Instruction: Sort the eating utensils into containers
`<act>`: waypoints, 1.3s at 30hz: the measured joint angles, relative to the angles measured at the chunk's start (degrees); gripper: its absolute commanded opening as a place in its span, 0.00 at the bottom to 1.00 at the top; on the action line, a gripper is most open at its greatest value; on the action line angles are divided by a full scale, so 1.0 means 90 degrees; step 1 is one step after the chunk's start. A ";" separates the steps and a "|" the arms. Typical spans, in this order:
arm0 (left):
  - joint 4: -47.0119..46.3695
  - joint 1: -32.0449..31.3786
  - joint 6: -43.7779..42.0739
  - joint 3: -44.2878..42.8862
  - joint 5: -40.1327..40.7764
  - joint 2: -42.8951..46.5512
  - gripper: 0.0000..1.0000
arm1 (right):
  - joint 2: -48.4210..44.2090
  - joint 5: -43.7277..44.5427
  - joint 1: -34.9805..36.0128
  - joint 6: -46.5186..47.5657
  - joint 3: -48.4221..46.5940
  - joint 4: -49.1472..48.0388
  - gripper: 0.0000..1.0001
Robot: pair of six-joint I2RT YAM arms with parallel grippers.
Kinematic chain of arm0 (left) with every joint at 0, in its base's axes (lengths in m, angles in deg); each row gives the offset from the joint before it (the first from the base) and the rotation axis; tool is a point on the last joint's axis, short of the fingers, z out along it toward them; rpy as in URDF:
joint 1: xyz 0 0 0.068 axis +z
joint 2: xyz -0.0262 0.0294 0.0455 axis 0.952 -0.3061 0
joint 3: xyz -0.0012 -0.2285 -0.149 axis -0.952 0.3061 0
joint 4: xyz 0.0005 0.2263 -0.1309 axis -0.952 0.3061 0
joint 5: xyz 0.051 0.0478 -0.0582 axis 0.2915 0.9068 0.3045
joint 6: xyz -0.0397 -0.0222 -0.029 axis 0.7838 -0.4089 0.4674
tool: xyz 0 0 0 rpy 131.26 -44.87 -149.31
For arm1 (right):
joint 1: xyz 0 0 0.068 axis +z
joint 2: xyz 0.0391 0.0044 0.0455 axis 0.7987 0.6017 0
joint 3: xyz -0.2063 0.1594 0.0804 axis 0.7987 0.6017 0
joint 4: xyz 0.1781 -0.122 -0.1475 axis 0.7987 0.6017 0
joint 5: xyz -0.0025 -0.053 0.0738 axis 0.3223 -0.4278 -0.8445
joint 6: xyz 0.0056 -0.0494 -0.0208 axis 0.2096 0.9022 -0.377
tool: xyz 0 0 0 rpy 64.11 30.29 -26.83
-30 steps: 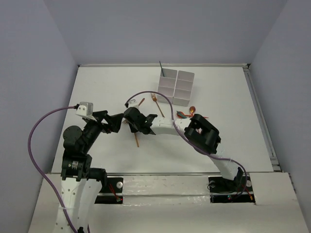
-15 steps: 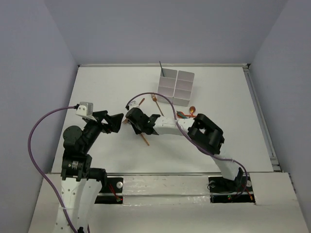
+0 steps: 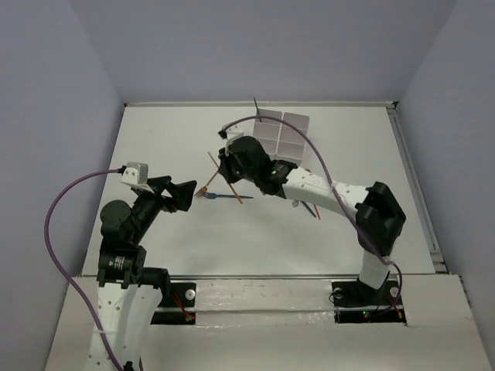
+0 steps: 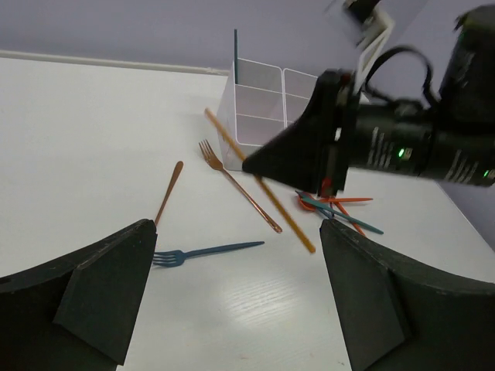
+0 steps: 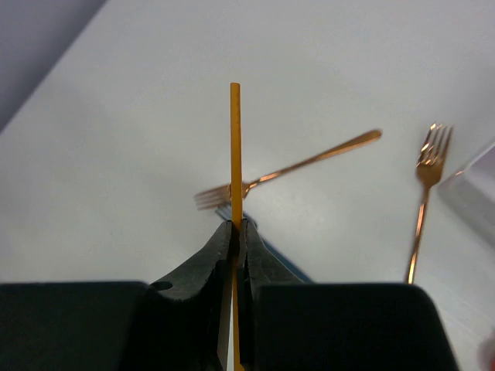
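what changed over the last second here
The right tool, shut on the orange utensil, lifted it and swung across the table toward the containers. The left tool stayed open and still, and the containers did not move.

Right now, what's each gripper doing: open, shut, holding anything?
Left gripper: open, holding nothing.
Right gripper: shut on an orange utensil, lifted off the table.
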 measured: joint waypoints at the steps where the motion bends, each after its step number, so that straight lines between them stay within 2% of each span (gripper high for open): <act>1: 0.0000 0.0000 0.0000 0.0000 0.0002 0.0000 0.99 | -0.0187 -0.0097 -0.0170 0.0007 0.0036 -0.0323 0.07; 4: 0.0000 0.0000 0.0000 0.0000 0.0000 -0.0022 0.99 | -0.0481 -0.0219 -0.0755 0.0051 0.0049 -0.1100 0.07; 8: 0.0000 0.0000 0.0000 0.0000 -0.0005 -0.0114 0.99 | -0.0325 -0.0262 -0.1668 0.0257 0.0036 -0.2494 0.07; 15: 0.0000 0.0000 -0.0002 0.0000 -0.0058 -0.0223 0.99 | 0.1290 -0.0121 -0.2623 0.0984 -0.0799 -0.4235 0.07; 24: -0.0002 0.0000 -0.0002 0.0000 -0.0102 -0.0311 0.99 | 0.2739 -0.0083 -0.3126 0.1518 -0.1727 -0.5258 0.07; 39: 0.0000 0.0000 -0.0002 0.0000 -0.0119 -0.0457 0.99 | 0.2922 -0.0073 -0.3167 0.1897 -0.2021 -0.6280 0.07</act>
